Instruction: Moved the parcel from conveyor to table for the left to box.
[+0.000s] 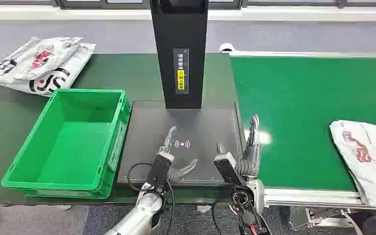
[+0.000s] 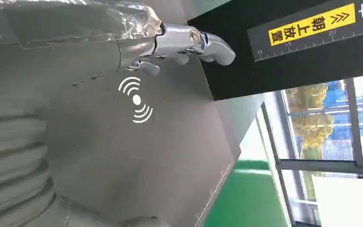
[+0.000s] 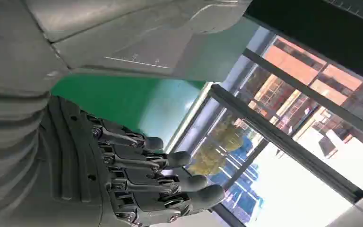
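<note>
- Soft white plastic, printed in red: the parcel (image 1: 364, 159) lies flat on the green conveyor (image 1: 303, 107), at its near right end, well apart from both our hands.
- We judge it light, limp and somewhat slippery; a bag like this will sag and fold, so we would take it across a bunched part of its near-left edge rather than by a corner.
- Our right hand (image 1: 247, 154) hovers at the conveyor's left border, fingers (image 3: 170, 175) straight, slightly apart, holding nothing.
- Our left hand (image 1: 169, 156) hangs over the dark scanner pad (image 1: 142, 137), fingers spread and empty.
- Left of the pad the green box (image 1: 68, 142) stands waiting, and more bags (image 1: 41, 66) lie on the table (image 1: 0, 117) behind it.
</note>
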Controlling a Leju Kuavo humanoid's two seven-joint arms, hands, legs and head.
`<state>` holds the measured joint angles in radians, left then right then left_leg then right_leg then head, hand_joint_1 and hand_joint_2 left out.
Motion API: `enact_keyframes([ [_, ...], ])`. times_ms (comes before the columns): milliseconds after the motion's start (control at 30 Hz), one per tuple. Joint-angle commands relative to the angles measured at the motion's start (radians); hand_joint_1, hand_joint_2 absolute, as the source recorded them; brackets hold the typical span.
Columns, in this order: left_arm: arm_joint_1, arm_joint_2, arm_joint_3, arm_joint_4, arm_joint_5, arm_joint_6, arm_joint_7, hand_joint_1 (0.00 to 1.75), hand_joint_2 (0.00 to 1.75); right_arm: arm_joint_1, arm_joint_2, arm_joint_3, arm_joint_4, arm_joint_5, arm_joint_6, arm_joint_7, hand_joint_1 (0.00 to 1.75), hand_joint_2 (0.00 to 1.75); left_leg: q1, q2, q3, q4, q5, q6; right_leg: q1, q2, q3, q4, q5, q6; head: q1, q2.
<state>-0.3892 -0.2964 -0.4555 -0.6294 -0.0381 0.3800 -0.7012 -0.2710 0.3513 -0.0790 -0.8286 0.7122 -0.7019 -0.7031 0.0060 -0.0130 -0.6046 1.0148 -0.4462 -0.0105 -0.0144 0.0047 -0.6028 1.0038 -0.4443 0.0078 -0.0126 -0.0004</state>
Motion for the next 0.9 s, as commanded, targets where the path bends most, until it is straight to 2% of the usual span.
enact_keyframes([
  [33,-0.01,0.02,0.022,0.014,0.003,-0.002,0.003,0.0,1.75,0.002,-0.002,-0.018,0.009,-0.007,0.004,0.005,0.0,1.75,0.0,0.001,0.002,-0.001,0.0,0.0,0.0,0.0,0.002,-0.001,0.0,0.0,0.0,0.0],
  [267,-0.033,0.008,0.031,0.047,0.009,-0.009,0.003,0.0,1.75,-0.019,-0.002,-0.016,0.031,-0.087,0.004,0.005,0.0,1.75,0.0,0.001,0.002,-0.001,0.0,0.0,0.0,0.0,0.002,-0.001,0.0,0.0,0.0,0.0],
  [633,-0.054,0.004,0.014,0.053,-0.005,-0.014,0.003,0.0,1.75,-0.02,-0.002,-0.021,0.0,-0.129,0.004,0.005,0.0,1.75,0.0,0.001,0.002,-0.001,0.0,0.0,0.0,0.0,0.002,-0.001,0.0,0.0,0.0,0.0],
  [833,-0.097,-0.003,0.027,0.095,0.009,-0.021,0.003,0.0,1.75,-0.013,-0.002,-0.158,-0.089,-0.017,0.004,0.005,0.0,1.75,0.0,-0.001,0.001,-0.001,0.0,0.0,0.0,-0.002,0.002,-0.001,0.0,0.0,0.0,0.0],
  [900,-0.125,-0.01,0.065,0.157,0.025,-0.036,0.003,0.0,1.75,-0.027,-0.008,-0.245,-0.094,0.029,0.004,0.005,0.0,1.75,0.0,-0.002,0.001,-0.001,0.0,0.0,0.0,-0.003,0.002,-0.001,0.0,0.0,0.0,0.0],
])
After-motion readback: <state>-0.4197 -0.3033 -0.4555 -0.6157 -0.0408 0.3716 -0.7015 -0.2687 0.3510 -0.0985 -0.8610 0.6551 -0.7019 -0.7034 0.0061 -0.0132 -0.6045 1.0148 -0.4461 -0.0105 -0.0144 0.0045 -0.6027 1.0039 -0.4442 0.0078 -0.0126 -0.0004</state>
